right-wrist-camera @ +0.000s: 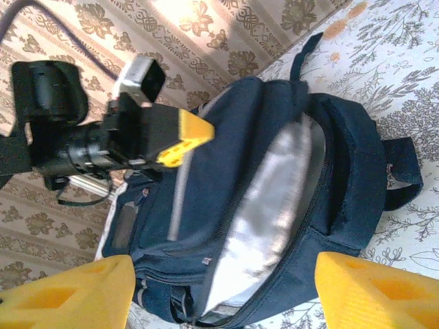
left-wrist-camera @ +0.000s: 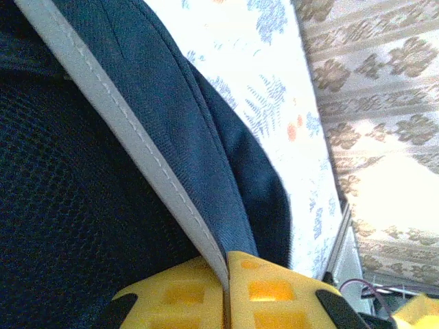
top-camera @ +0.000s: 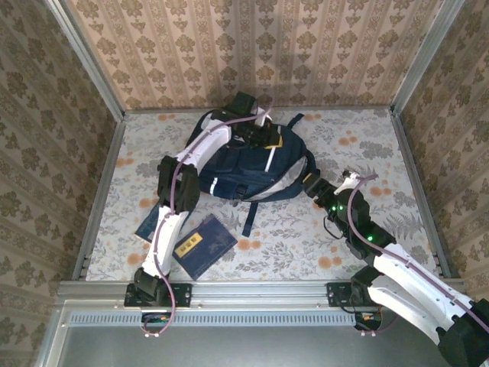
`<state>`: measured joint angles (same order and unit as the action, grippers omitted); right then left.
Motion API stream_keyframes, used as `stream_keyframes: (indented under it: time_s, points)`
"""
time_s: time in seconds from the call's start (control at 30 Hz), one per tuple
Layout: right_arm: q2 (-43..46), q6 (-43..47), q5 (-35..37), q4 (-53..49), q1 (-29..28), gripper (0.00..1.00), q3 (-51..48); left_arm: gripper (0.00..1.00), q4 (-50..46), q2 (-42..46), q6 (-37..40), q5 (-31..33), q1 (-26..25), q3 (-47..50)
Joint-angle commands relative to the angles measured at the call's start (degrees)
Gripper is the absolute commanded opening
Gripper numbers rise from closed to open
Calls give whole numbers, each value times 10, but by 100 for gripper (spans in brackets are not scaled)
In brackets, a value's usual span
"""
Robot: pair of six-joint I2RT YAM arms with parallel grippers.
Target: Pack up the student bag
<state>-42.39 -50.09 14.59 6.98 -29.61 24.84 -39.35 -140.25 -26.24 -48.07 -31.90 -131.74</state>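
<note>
Nearest the arm bases, just past the metal rail [top-camera: 252, 290]: a dark blue book [top-camera: 205, 245] with a yellow label, flat on the table [top-camera: 306, 252], and close beside it a second dark blue flat item [top-camera: 147, 226], partly hidden under the left arm [top-camera: 176, 183]. A little farther in, on the right: right gripper [top-camera: 312, 182], fingers spread wide with nothing between them, poised by the right side of the student bag [top-camera: 244, 172] and facing its mouth. From mid-table to the far side: the bag itself, lying flat, main compartment unzipped and gaping, pale silvery lining [right-wrist-camera: 264, 205] on show. At the bag's far end: left gripper [left-wrist-camera: 227, 271], yellow fingers pressed together on the grey strip set back from the opening, fabric pinched between them. Judged as the opening-up step: strip held by one arm, nothing loaded as far as can be seen. Next, probably: fetch the nearer book with the free gripper, take it by an edge, and slide it into the gap without tugging the strip out of the pinch. Underneath, a pale floral cloth [top-camera: 367, 153] with orange blossoms; beyond, beige damask wallpaper [top-camera: 252, 46] on three sides, metal posts [top-camera: 416, 53] at the corners.
</note>
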Motion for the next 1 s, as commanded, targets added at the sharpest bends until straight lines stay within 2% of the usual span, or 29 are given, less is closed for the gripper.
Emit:
stream_keyframes:
  time_s: [0.0,0.07,0.13,0.27,0.37,0.47,0.6,0.7,0.77,0.87,0.97]
  points:
    - [-26,52,-23,-18,2,72,11,24,16,-1,-21,15,4,-14]
    - [-45,67,-33,-40,2,74,29,38,20,24,-21,28,5,6]
    - [-46,80,-42,-45,2,75,31,47,30,60,-24,30,9,29]
    - [-43,109,-69,-44,2,75,31,58,19,168,-5,55,19,97]
    - [-59,137,-113,-35,-1,74,37,60,21,280,12,95,28,207]
    - [-97,168,-149,-33,-13,71,54,60,26,375,7,109,38,330]
    - [-180,222,-168,-66,-57,70,114,60,18,516,-2,188,53,500]
    - [-261,242,-201,-74,-87,68,166,61,40,626,-57,207,96,657]
    - [-322,251,-242,-74,-103,67,206,62,16,693,-90,224,124,733]
    - [-415,276,-289,-101,-135,64,278,66,-38,779,-130,268,145,811]
    - [-492,290,-309,-143,-160,59,346,68,-104,827,-175,300,152,858]
